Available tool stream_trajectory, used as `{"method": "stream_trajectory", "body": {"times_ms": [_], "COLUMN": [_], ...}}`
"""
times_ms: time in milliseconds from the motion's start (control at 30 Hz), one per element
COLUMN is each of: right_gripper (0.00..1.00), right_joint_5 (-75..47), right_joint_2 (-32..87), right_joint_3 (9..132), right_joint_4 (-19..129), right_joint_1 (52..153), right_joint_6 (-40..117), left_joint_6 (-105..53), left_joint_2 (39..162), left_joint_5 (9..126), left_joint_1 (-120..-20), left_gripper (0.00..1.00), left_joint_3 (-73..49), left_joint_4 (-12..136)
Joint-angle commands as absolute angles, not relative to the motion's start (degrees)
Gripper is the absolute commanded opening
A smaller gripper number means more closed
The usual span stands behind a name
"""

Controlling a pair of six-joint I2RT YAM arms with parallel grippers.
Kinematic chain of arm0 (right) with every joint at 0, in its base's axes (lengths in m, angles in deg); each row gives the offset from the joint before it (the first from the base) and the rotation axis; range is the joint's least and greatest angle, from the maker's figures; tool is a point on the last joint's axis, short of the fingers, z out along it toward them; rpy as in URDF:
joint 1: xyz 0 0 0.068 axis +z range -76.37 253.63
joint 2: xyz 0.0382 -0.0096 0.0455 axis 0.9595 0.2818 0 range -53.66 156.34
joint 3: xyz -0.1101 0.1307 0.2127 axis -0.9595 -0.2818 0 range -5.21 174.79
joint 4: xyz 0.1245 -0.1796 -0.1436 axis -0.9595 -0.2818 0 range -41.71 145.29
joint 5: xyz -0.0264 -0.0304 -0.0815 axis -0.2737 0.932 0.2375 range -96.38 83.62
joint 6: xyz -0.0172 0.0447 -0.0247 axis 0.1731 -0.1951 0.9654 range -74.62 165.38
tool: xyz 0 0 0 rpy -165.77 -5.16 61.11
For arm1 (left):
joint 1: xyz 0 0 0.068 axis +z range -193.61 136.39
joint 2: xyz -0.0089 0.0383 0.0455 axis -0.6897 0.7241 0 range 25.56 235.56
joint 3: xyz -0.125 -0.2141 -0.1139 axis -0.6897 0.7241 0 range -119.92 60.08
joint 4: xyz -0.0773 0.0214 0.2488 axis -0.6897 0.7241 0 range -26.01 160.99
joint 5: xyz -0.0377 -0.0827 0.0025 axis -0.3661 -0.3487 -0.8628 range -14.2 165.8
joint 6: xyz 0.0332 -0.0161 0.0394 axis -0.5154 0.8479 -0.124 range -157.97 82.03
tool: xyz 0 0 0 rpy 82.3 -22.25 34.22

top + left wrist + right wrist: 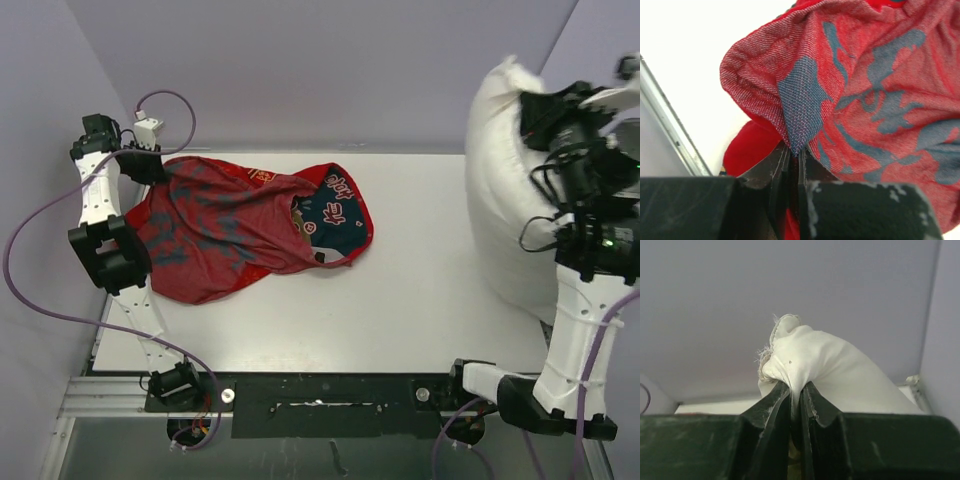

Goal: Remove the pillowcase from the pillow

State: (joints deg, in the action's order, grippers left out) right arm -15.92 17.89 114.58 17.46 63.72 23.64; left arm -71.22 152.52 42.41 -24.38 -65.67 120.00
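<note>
The red pillowcase (235,232) lies flat and empty on the left half of the table, dull reverse side up with dark blotches, its open mouth toward the middle. My left gripper (150,163) is shut on its far left corner; in the left wrist view the fabric (850,90) is pinched between the fingertips (796,156). The white pillow (505,190) is out of the case and hangs upright at the right. My right gripper (535,105) is shut on its top corner; in the right wrist view the pillow (830,370) bunches into the fingertips (796,390).
The white table (420,300) ends at a metal rail (110,380) near the arm bases. Grey walls (320,70) close in at the back and sides. A purple cable (40,250) loops beside the left arm.
</note>
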Motion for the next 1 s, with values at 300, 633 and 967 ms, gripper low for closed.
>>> {"method": "stream_trajectory", "body": {"times_ms": [300, 633, 967], "right_gripper": [0.00, 0.00, 0.98], "right_joint_5": [7.2, 6.6, -4.5], "right_joint_2": [32.9, 55.6, 56.2], "right_joint_3": [86.2, 111.2, 116.1], "right_joint_4": [45.9, 43.7, 34.6], "right_joint_1": [107.9, 108.5, 108.0], "right_joint_6": [21.5, 17.6, 25.3], "left_joint_6": [-64.8, -52.7, -60.8], "left_joint_2": [147.2, 158.1, 137.7], "left_joint_5": [35.1, 28.3, 29.1], "left_joint_1": [-36.7, -41.3, -32.0], "left_gripper": [0.00, 0.29, 0.98], "left_joint_3": [-65.0, -100.1, -60.5], "left_joint_4": [121.8, 132.1, 123.0]}}
